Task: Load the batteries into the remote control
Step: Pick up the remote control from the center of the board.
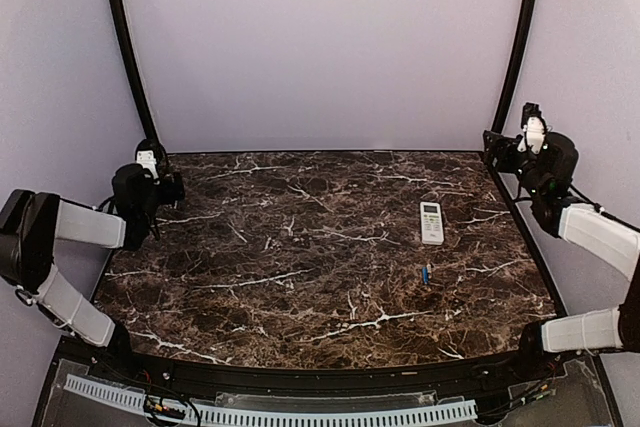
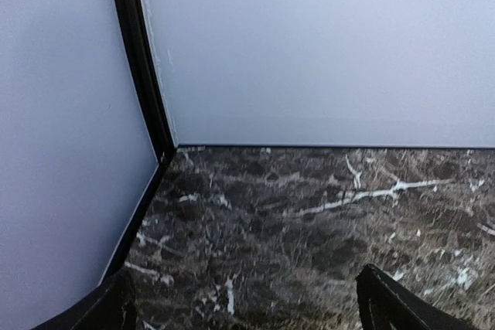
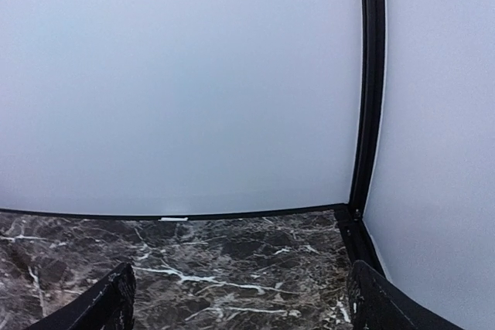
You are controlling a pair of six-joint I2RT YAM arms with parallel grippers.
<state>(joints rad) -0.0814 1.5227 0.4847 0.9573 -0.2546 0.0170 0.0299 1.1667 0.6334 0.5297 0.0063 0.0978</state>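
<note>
The remote control (image 1: 431, 222) lies face up on the right half of the dark marble table (image 1: 300, 247), a slim white handset with its display end toward the back. The batteries (image 1: 427, 273), tiny and bluish, lie together just in front of it. My left gripper (image 1: 168, 187) is drawn back to the far left edge, open and holding nothing; in the left wrist view its fingertips (image 2: 394, 307) frame bare marble. My right gripper (image 1: 502, 151) hovers at the back right corner, open and holding nothing, behind and to the right of the remote. Neither wrist view shows the remote or the batteries.
Pale walls close the table at the back and both sides, with black corner posts (image 1: 125, 47) (image 1: 518, 37). The right wrist view looks into the back right corner (image 3: 348, 214); the left wrist view looks into the back left corner (image 2: 172, 148).
</note>
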